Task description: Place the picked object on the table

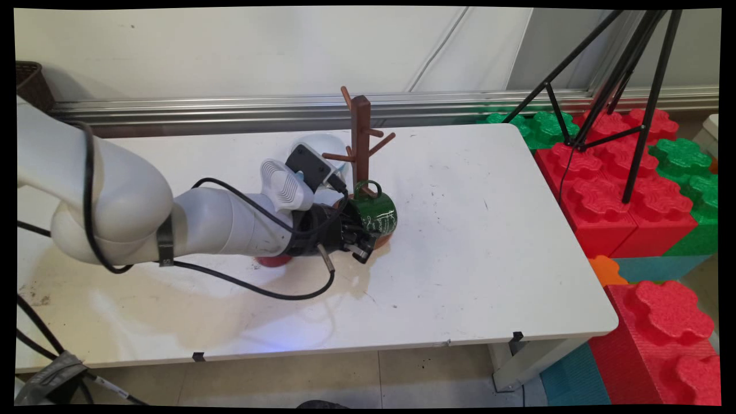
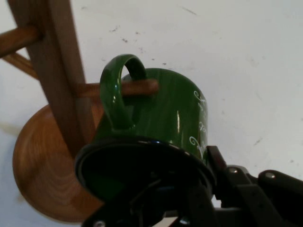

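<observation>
Main view: the white arm reaches in from the left, low over the white table (image 1: pixel 460 241), black cables looped along it. Its black gripper (image 1: pixel 357 237) sits at a dark green mug (image 1: pixel 376 214) with white lettering, which is held tipped on its side at a low peg of a brown wooden mug tree (image 1: pixel 361 135). The mug's handle points up and far, against the tree's post, near the table's middle. The tree stands upright with several pegs angled upward, its round base mostly hidden by mug and gripper. A small red object (image 1: pixel 272 261) shows on the table under the arm's wrist; what it is cannot be told. Right of the table, large red and green foam blocks (image 1: pixel 621 178) are stacked, with black tripod legs (image 1: pixel 609 80) standing on them. Hand view: the green mug (image 2: pixel 165 113) fills the centre, its open rim toward the camera, handle looped over a low peg (image 2: pixel 142 88) of the tree. One finger (image 2: pixel 218 165) sits outside the mug's wall at the right, the other appears to go inside the rim, so the jaws seem closed on the wall. The tree's round base (image 2: pixel 42 175) lies at lower left on the table.
</observation>
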{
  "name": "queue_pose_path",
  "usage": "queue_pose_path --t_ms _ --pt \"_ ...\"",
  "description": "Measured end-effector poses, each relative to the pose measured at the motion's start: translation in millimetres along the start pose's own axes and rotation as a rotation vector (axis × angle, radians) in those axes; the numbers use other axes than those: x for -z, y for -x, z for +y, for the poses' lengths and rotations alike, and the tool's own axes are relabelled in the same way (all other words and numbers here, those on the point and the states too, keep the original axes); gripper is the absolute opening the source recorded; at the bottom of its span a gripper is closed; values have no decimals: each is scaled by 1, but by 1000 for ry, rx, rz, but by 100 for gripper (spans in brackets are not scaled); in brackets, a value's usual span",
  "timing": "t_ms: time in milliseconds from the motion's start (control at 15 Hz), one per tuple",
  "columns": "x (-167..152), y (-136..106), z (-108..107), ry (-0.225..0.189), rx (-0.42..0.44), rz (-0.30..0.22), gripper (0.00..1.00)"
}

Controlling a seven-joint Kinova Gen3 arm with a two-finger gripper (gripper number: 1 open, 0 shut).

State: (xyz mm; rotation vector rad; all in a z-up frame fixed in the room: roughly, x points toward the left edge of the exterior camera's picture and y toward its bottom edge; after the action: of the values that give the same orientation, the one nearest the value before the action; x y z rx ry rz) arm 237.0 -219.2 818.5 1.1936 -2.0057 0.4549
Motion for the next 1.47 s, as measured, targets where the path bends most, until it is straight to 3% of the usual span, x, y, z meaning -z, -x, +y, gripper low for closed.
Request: queue_pose_path --t_ms 867,1467 --pt "44 -7 22 124 -251 -13 0" --pt "82 -14 -3 121 -420 -33 0"
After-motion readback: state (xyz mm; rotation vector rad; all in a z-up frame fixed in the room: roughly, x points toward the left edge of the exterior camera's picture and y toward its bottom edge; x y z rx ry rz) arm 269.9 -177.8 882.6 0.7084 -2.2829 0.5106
